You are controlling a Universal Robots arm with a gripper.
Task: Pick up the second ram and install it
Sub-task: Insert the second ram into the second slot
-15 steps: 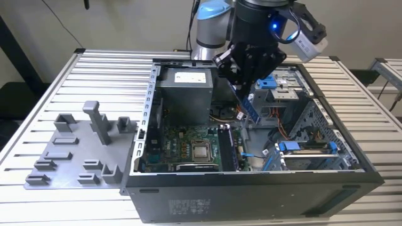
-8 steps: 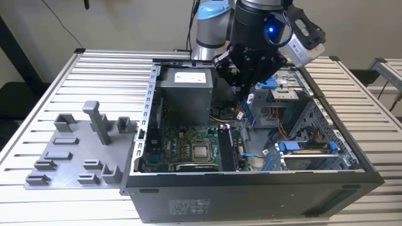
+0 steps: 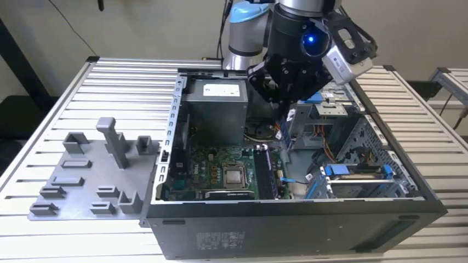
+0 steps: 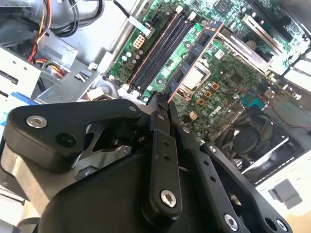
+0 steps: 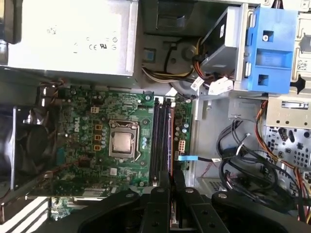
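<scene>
Fingers (image 4: 163, 104) of my end effector (image 4: 164, 99) are pinched shut on the second ram (image 4: 197, 53), holding it edge-on over the motherboard (image 5: 92, 141), just above the long black sockets (image 5: 160, 141) beside the processor (image 5: 121, 143), inside the computer case (image 3: 292, 224).

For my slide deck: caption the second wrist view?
Claw shut on the second ram, held edge-on above the motherboard's memory sockets.
</scene>
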